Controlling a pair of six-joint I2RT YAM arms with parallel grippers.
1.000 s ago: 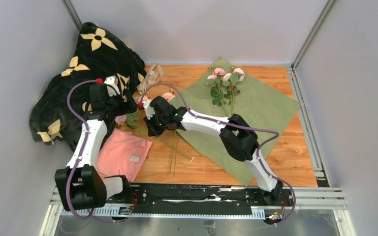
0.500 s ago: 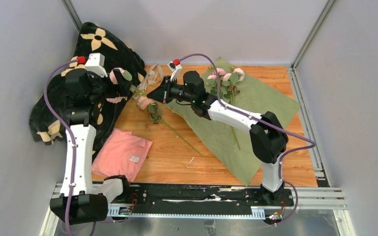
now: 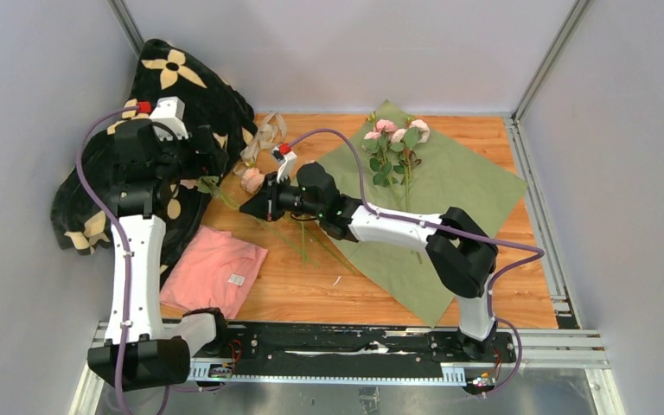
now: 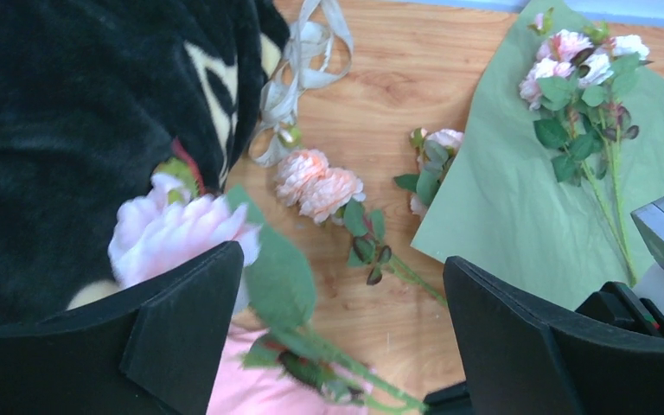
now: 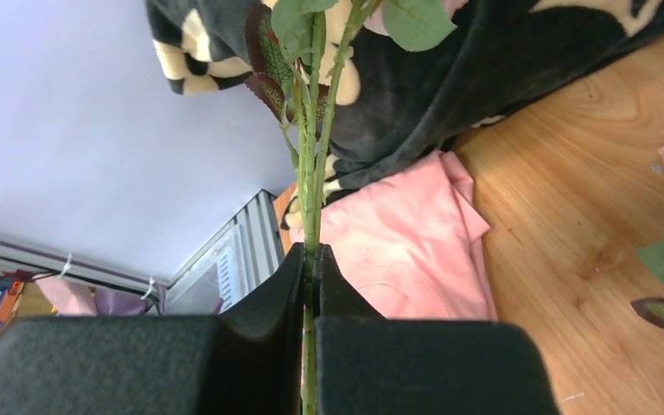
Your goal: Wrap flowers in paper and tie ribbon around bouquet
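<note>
my right claw [image 5: 311,259] is pinched together on thin green stems of the flowers [image 5: 309,130]. the stems run straight out past my fingertips toward the black blanket [image 5: 484,60], and the pink cloth [image 5: 398,251] lies below them. my left claw [image 4: 341,268] is spread wide and grips nothing. a pink rose [image 4: 173,229] with a big leaf sits just beside one finger, at the blanket's edge. ahead of that claw, peach roses [image 4: 316,181] lie on the wood, with the ribbon [image 4: 298,78] curled beyond them. ahead and to its right lies the paper [image 4: 501,199], green side up, with more roses [image 4: 571,69] on it.
</note>
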